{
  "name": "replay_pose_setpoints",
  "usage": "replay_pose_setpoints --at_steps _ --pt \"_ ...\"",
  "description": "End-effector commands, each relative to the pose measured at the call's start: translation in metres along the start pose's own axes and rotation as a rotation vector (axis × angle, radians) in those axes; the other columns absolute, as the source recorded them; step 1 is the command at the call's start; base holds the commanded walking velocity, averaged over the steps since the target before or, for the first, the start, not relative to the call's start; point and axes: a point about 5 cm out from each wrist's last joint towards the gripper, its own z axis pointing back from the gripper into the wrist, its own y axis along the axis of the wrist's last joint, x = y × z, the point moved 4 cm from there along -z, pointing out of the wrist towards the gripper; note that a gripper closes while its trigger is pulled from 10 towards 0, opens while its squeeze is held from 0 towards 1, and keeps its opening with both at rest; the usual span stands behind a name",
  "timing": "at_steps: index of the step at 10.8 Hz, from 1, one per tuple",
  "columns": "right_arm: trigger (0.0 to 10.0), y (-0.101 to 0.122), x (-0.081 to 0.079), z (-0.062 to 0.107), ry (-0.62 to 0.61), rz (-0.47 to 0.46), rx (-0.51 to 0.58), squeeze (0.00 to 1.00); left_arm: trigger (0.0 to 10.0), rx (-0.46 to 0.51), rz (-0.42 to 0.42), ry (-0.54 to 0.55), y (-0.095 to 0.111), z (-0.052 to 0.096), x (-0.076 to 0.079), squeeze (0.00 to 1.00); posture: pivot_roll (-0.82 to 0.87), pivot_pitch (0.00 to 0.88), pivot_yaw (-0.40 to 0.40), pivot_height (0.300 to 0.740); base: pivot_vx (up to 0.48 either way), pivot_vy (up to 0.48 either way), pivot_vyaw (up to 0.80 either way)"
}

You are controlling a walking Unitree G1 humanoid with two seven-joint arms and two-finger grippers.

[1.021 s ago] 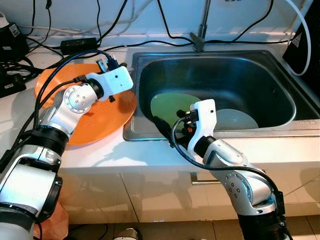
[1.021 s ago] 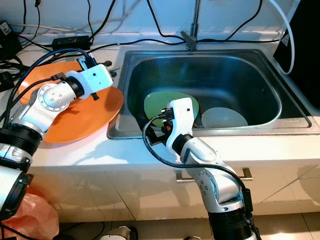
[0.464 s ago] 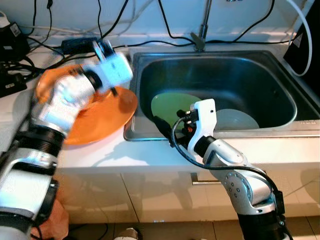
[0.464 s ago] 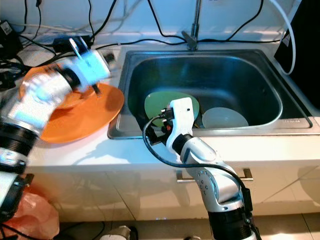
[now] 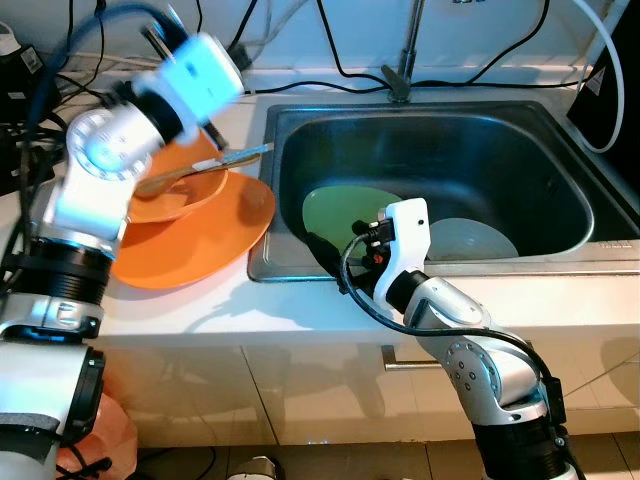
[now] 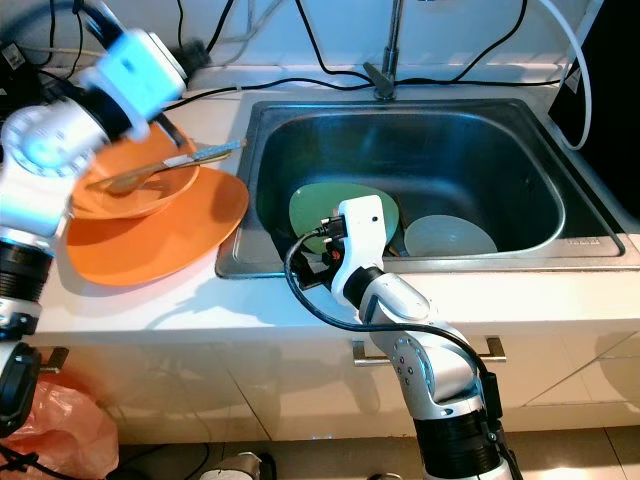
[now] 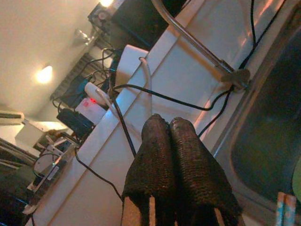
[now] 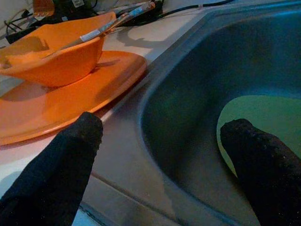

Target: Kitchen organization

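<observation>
An orange bowl [image 5: 175, 196] sits on a wide orange plate [image 5: 205, 245] on the counter left of the sink. A utensil [image 5: 222, 161] lies across the bowl, its handle pointing toward the sink. My left gripper [image 7: 169, 124] is raised above the bowl near the back wall, fingers pressed shut on nothing. In the steel sink [image 5: 560, 170] lie a green plate [image 5: 345, 212] and a pale round dish [image 5: 472, 240]. My right gripper [image 8: 164, 155] hovers over the sink's front left rim, open wide and holding nothing, with the green plate [image 8: 256, 113] just beyond one finger.
A faucet [image 5: 402, 72] rises behind the sink. Black cables, a power strip [image 5: 160, 88] and dark boxes [image 5: 22, 85] crowd the back left of the counter. A dark appliance [image 5: 615, 95] stands at the right. An orange bag [image 6: 62, 440] lies on the floor.
My left arm has swung up and back from over the orange plate toward the wall, bringing the orange bowl and utensil into sight. The right arm has stayed put.
</observation>
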Motion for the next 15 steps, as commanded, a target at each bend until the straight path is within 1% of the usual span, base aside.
replay_pose_setpoints --at_steps 1,4,5,6,7,8,9,10,11,12,13,14,15 --pt "10.0 0.006 0.001 -0.002 -0.003 0.011 0.02 0.0 0.0 0.015 -0.004 0.012 0.007 0.0 -0.009 0.0 0.14 0.059 0.043 0.74 0.0 0.0 0.0" --pt "10.0 0.005 0.002 -0.002 -0.005 0.012 0.019 0.0 0.0 0.007 0.019 0.007 0.008 0.003 -0.01 0.0 0.14 0.057 0.04 0.74 0.0 0.0 0.0" --pt "10.0 0.006 0.003 -0.002 -0.006 0.013 0.019 0.0 0.0 0.028 0.083 0.05 0.014 0.003 -0.021 0.0 0.14 0.057 0.04 0.74 0.0 0.0 0.0" --pt "10.0 0.006 0.003 -0.002 -0.008 0.014 0.019 0.0 0.0 0.075 0.202 0.114 0.023 0.002 -0.036 0.0 0.14 0.055 0.039 0.74 0.0 0.0 0.0" --pt "10.0 0.006 0.004 -0.002 -0.01 0.015 0.021 0.0 0.0 0.155 0.494 0.211 0.027 0.002 -0.056 0.0 0.14 0.051 0.038 0.74 0.0 0.0 0.0" --pt "10.0 0.007 0.005 -0.003 -0.013 0.015 0.025 0.0 0.0 0.228 0.775 0.315 0.025 0.005 -0.072 0.0 0.14 0.049 0.039 0.74 0.0 0.0 0.0" --pt "10.0 0.008 0.006 -0.003 -0.018 0.014 0.029 0.0 0.0 0.27 0.912 0.36 0.023 0.008 -0.08 0.0 0.14 0.048 0.037 0.74 0.0 0.0 0.0" --pt "10.0 0.009 0.008 -0.003 -0.028 0.015 0.033 0.0 0.0 0.33 1.11 0.395 0.02 0.01 -0.083 0.0 0.14 0.046 0.037 0.74 0.0 0.0 0.0" --pt "10.0 0.012 0.011 -0.003 -0.039 0.011 0.043 0.0 0.0 0.383 1.376 0.413 0.014 0.011 -0.077 0.0 0.14 0.045 0.034 0.74 0.0 0.0 0.0" --pt "10.0 0.014 0.012 -0.004 -0.046 0.003 0.055 0.0 0.0 0.41 1.535 0.424 0.009 0.01 -0.067 0.0 0.14 0.044 0.033 0.74 0.0 0.0 0.0" --pt "10.0 0.017 0.013 -0.005 -0.055 -0.012 0.067 0.0 0.0 0.438 1.669 0.437 0.006 0.01 -0.056 0.0 0.13 0.044 0.032 0.74 0.0 0.0 0.0" --pt "10.0 0.025 0.014 -0.007 -0.066 -0.09 0.103 0.0 0.0 0.479 1.891 0.473 -0.002 0.009 -0.035 0.0 0.13 0.042 0.03 0.74 0.0 0.0 0.0" --pt "10.0 0.034 0.013 -0.008 -0.058 -0.157 0.141 0.0 0.0 0.477 2.01 0.493 -0.01 0.008 -0.015 0.0 0.12 0.042 0.03 0.74 0.0 0.0 0.0"
